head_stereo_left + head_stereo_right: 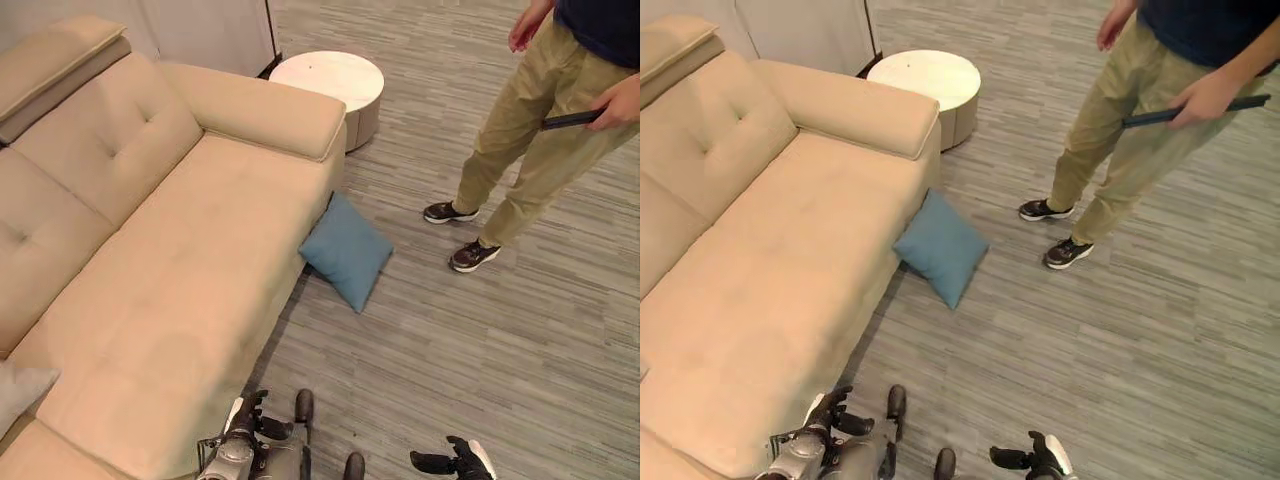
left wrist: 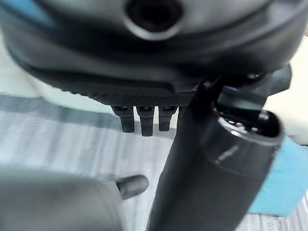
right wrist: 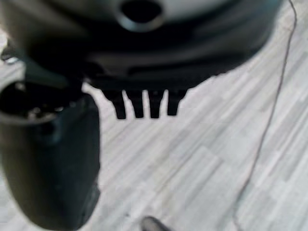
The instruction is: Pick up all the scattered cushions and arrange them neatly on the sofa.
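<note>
My two head cameras look steeply down from standing height; both share the beige sofa (image 1: 170, 300), the blue cushion (image 1: 347, 250) on the grey floor (image 1: 480, 370), the round side table (image 1: 925, 80) and a person (image 1: 1140, 120), offset slightly sideways. My left wrist camera sits very close behind my left hand (image 2: 144, 62), facing floor and cushion. My right wrist camera looks past my right hand (image 3: 139, 62) at floor

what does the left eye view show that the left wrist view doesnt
Left eye view: the round table, a person standing nearby, and the sofa with its seat and backrest. Left wrist view: the left hand up close, fingers straight, holding nothing. Both: the blue cushion on the striped floor beside the sofa.
</note>
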Motion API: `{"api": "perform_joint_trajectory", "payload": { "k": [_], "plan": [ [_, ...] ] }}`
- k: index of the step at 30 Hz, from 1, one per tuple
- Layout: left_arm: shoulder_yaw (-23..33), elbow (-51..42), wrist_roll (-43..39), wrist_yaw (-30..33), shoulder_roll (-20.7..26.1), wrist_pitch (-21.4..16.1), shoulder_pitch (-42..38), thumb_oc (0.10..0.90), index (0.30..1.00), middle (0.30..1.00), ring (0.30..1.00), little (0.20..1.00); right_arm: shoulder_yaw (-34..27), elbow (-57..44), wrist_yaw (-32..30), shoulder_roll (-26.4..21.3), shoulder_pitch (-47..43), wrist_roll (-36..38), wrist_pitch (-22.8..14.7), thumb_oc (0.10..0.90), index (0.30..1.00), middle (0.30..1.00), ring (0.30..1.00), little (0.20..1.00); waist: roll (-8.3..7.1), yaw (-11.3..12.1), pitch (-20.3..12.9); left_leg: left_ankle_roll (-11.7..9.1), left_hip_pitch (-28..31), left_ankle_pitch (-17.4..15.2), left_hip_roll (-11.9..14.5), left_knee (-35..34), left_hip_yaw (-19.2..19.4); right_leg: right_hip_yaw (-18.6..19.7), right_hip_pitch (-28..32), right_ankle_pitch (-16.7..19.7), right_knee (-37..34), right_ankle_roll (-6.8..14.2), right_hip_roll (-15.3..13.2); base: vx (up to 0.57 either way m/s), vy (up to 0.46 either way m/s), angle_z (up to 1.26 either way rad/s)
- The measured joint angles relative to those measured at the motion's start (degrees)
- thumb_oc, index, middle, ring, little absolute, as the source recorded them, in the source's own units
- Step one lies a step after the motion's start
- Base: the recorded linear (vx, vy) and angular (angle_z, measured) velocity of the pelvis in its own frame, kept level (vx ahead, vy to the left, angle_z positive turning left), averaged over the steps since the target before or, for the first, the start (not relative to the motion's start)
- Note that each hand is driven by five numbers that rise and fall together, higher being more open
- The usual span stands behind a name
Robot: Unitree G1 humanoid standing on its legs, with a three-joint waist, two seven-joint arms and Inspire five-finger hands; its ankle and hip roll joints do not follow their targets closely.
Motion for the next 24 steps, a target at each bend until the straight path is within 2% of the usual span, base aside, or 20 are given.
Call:
{"api": "perform_joint_trajectory", "payload": {
  "k": [1, 2, 3, 4, 5, 6, 7, 8, 10, 11, 13, 14, 15, 16, 17, 18, 19, 20, 22, 24],
  "plan": [
    [0.91, 0.06, -0.52, 0.08, 0.36, -0.01, 0.67, 0.800, 0.900, 0.900, 0.900, 0.900, 0.87, 0.32, 0.06, 0.69, 0.39, -0.24, 0.01, 0.800, 0.900, 0.900, 0.900, 0.900, -1.26, 0.36, -0.69, 4.96, 1.98, 0.48, -1.59, -0.06, 1.17, 1.16, 1.07, -2.43, 1.34, 1.56, -2.10, 0.44, 0.158, -0.53],
    [2.04, -0.02, -0.62, 0.07, 1.07, -0.01, 0.96, 0.800, 0.900, 0.900, 0.900, 0.900, 1.61, 0.85, 0.12, 1.32, 0.02, -0.47, 0.01, 0.800, 0.900, 0.900, 0.900, 0.900, -2.31, 0.40, -1.27, 6.76, 3.03, -1.08, -3.01, -0.09, 2.17, 1.27, 0.67, -3.76, 3.77, 2.96, -4.01, 0.47, 0.191, -0.62],
    [3.18, 0.65, -0.90, 0.11, 1.26, 0.29, 1.16, 0.800, 0.900, 0.900, 0.900, 0.900, 1.73, 1.50, 0.32, 1.67, -0.13, -0.80, 0.20, 0.800, 0.900, 0.900, 0.900, 0.900, -2.48, 0.59, -1.44, 8.09, 5.41, -2.59, -3.65, -1.02, 3.50, 1.11, 0.06, -5.29, 8.52, 5.03, -5.49, 0.32, 0.160, -0.70],
    [3.93, 0.82, -1.18, 0.15, 1.74, 0.71, 2.34, 0.800, 0.900, 0.900, 0.900, 0.900, 1.81, 0.84, 0.33, 1.80, -0.31, -1.02, 0.28, 0.800, 0.900, 0.900, 0.900, 0.900, -1.62, 0.62, -2.01, 9.38, 9.50, -3.28, -3.71, -2.82, 4.29, 0.23, -3.90, -7.40, 21.73, 8.56, -6.71, 0.33, 0.179, -0.64],
    [3.86, 0.85, -1.24, 0.23, 2.05, 0.86, 2.69, 0.800, 0.900, 0.900, 0.900, 0.900, 1.84, 0.67, 0.35, 1.83, -0.32, -1.49, 0.29, 0.800, 0.900, 0.900, 0.900, 0.900, -1.26, 0.78, -2.21, 9.83, 10.48, -3.65, -3.69, -2.90, 4.28, 0.22, -7.74, -7.65, 30.18, 9.76, -7.53, 0.24, 0.118, -0.31],
    [2.77, 0.49, -1.25, 0.24, 3.00, 0.94, 2.41, 0.800, 0.900, 0.900, 0.900, 0.900, 1.96, -0.37, 0.48, 1.50, -0.45, -2.25, 0.42, 0.800, 0.900, 0.900, 0.900, 0.900, -0.69, 0.10, -2.11, 10.62, 11.79, -5.25, -4.05, -2.72, 3.45, 0.60, -15.31, -7.51, 46.04, 11.78, -9.50, 0.18, 0.079, 0.08],
    [1.63, 0.61, -1.25, 0.24, 3.58, 0.94, 2.35, 0.800, 0.900, 0.900, 0.900, 0.900, 1.99, -1.43, 0.38, 1.21, -0.51, -2.65, 0.64, 0.800, 0.900, 0.900, 0.900, 0.900, -1.11, -0.03, -2.00, 10.34, 12.35, -5.11, -4.44, -2.42, 3.51, 0.18, -19.18, -7.25, 52.80, 11.99, -10.76, 0.16, 0.016, 0.37],
    [1.49, 0.73, -1.24, 0.20, 3.76, 0.97, 1.86, 0.800, 0.900, 0.900, 0.900, 0.900, 1.94, -2.49, 0.32, 0.81, -0.68, -2.71, 0.61, 0.800, 0.900, 0.900, 0.900, 0.900, -0.84, -0.24, -2.07, 10.31, 12.94, -5.12, -4.66, -2.40, 2.56, -0.29, -21.89, -7.31, 54.23, 11.82, -11.88, 0.24, -0.058, 0.50],
    [0.64, 0.43, -1.25, 0.49, 4.14, 0.85, 1.42, 0.800, 0.900, 0.900, 0.900, 0.900, 1.80, -3.37, 0.27, 0.25, -0.84, -2.80, 0.65, 0.800, 0.900, 0.900, 0.900, 0.900, -0.37, 0.31, -1.99, 9.58, 15.15, -5.70, -4.59, -2.71, 2.38, -2.87, -25.91, -7.33, 49.81, 11.39, -14.19, 0.24, -0.078, 0.39],
    [0.66, 0.35, -1.25, 0.91, 4.31, 0.88, 1.81, 0.800, 0.900, 0.900, 0.900, 0.900, 2.00, -3.76, 0.34, 0.00, -1.47, -3.23, 0.51, 0.800, 0.900, 0.900, 0.900, 0.900, -0.01, 0.20, -2.15, 8.99, 16.42, -6.63, -4.23, -3.10, 2.27, -4.68, -26.56, -7.27, 42.70, 11.29, -14.94, 0.19, -0.092, 0.17],
    [0.60, 0.68, -1.19, 1.10, 4.60, 1.04, 2.15, 0.800, 0.900, 0.900, 0.900, 0.900, 3.02, -4.01, 0.52, 0.13, -2.93, -3.32, 0.39, 0.800, 0.900, 0.900, 0.900, 0.900, -0.09, 0.36, -2.19, 8.79, 18.53, -7.87, -3.89, -4.07, 2.27, -5.41, -28.21, -5.61, 33.78, 9.28, -14.60, 0.36, -0.210, 0.06],
    [0.67, 0.91, -0.96, 1.08, 4.70, 0.98, 2.50, 0.800, 0.900, 0.900, 0.900, 0.900, 2.94, -3.34, 1.23, 0.00, -4.64, -3.22, 0.25, 0.800, 0.900, 0.900, 0.900, 0.900, -0.12, 0.55, -2.23, 7.58, 19.00, -8.75, -3.78, -4.06, 2.17, -5.29, -28.61, -5.08, 30.54, 9.25, -14.21, 0.32, -0.220, -0.09],
    [0.87, 2.74, -0.36, 1.05, 4.20, 0.93, 2.63, 0.800, 0.900, 0.900, 0.900, 0.900, 3.01, -2.88, 2.06, -0.83, -5.48, -2.99, -0.38, 0.800, 0.900, 0.900, 0.900, 0.900, -0.10, 0.12, -2.16, 7.78, 19.72, -9.56, -3.74, -3.87, 2.31, -3.43, -29.10, -1.83, 22.24, 9.23, -12.64, 0.30, -0.216, 0.01],
    [0.98, 3.00, -0.26, 1.10, 3.95, 0.98, 3.29, 0.800, 0.900, 0.900, 0.900, 0.900, 2.72, -3.96, 1.90, -1.66, -5.10, -2.96, -1.02, 0.800, 0.900, 0.900, 0.900, 0.900, -0.34, -0.37, -2.13, 7.31, 20.74, -10.33, -3.81, -4.18, 1.94, -2.57, -30.15, 1.51, 19.40, 9.76, -12.17, 0.29, -0.216, 0.10],
    [1.14, 3.11, 0.07, 1.03, 3.81, 1.01, 3.72, 0.800, 0.900, 0.900, 0.900, 0.900, 2.75, -3.83, 2.00, -1.77, -5.06, -2.97, -1.42, 0.800, 0.900, 0.900, 0.900, 0.900, -0.46, -0.45, -2.06, 7.30, 21.65, -10.97, -3.64, -4.27, 1.65, -2.40, -30.20, 3.46, 17.44, 9.16, -11.91, 0.29, -0.230, 0.18],
    [1.12, 3.46, 0.66, 1.04, 3.59, 1.00, 4.08, 0.800, 0.900, 0.900, 0.900, 0.900, 2.81, -3.54, 2.10, -1.71, -5.16, -2.98, -1.35, 0.800, 0.900, 0.900, 0.900, 0.900, -0.70, -0.45, -2.13, 6.43, 22.74, -11.85, -3.42, -4.53, 1.64, -2.75, -29.97, 4.51, 16.63, 8.62, -11.64, 0.28, -0.268, 0.20],
    [0.58, 4.47, 0.79, 0.96, 2.92, 1.07, 4.70, 0.800, 0.900, 0.900, 0.900, 0.900, 2.89, -2.91, 2.36, -1.31, -3.88, -2.98, -1.30, 0.800, 0.900, 0.900, 0.900, 0.900, -1.72, -0.37, -2.48, 5.48, 24.85, -13.15, -3.37, -4.55, 0.51, -3.20, -28.62, 8.10, 15.35, 5.92, -11.47, 0.28, -0.269, 0.28],
    [0.58, 4.73, 0.78, 0.94, 2.98, 1.07, 5.03, 0.800, 0.900, 0.900, 0.900, 0.900, 2.96, -1.42, 2.59, -1.03, -3.69, -2.97, -1.28, 0.800, 0.900, 0.900, 0.900, 0.900, -1.30, -0.28, -2.71, 4.64, 25.71, -13.99, -2.44, -4.12, -0.56, -3.45, -27.63, 9.85, 15.64, 4.93, -10.83, 0.29, -0.339, 0.40],
    [0.54, 4.60, 0.72, 0.69, 2.55, 0.98, 4.97, 0.800, 0.900, 0.900, 0.900, 0.900, 2.84, 1.24, 2.88, -0.70, -3.13, -2.85, -0.54, 0.800, 0.900, 0.900, 0.900, 0.900, -1.04, 0.27, -3.07, 2.99, 24.31, -14.95, -0.15, 1.93, -1.81, -4.51, -24.37, 10.75, 13.77, 2.66, -8.71, 0.18, -0.259, 0.38],
    [0.69, 4.59, 0.68, 0.27, 3.08, 0.97, 4.68, 0.800, 0.900, 0.900, 0.900, 0.900, 2.81, 1.08, 2.90, -0.92, -2.58, -2.69, -0.37, 0.800, 0.900, 0.900, 0.900, 0.900, -0.92, 0.50, -3.44, 2.17, 21.52, -15.17, 0.96, 8.95, -2.69, -5.50, -21.12, 11.16, 9.91, 1.43, -7.11, 0.13, -0.225, 0.10]
  ]
}}
